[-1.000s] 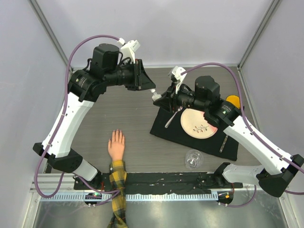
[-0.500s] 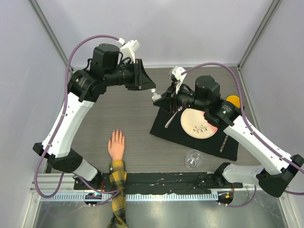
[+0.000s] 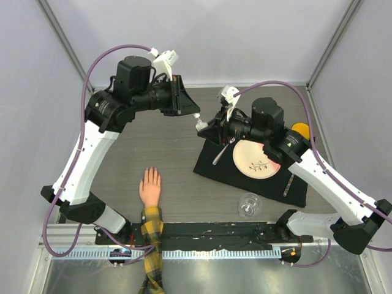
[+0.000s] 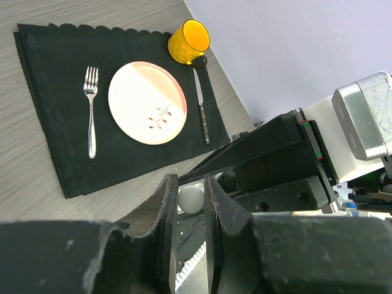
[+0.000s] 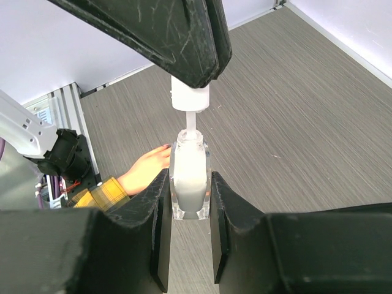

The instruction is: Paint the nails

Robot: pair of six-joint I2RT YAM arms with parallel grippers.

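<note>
Right gripper (image 5: pixel 189 184) is clamped on a clear rectangular bottle of white polish (image 5: pixel 190 164); its white cap (image 5: pixel 190 97) is gripped just above by the left gripper (image 4: pixel 190 208). The nails (image 3: pixel 150 171) are seen on a peach fake hand (image 3: pixel 150 188) by the table's (image 3: pixel 165 144) near edge.

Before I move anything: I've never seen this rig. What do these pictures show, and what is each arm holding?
Two robot arms, each with a two-finger gripper. One picture looks down from above; the other two come from wrist cameras. The right gripper is shut on a polish bottle; the left gripper pinches its white cap, lifted, brush stem in the neck. On the table: a fake hand in a plaid sleeve, a glass, and a black placemat with plate, fork, knife and yellow cup.
</note>
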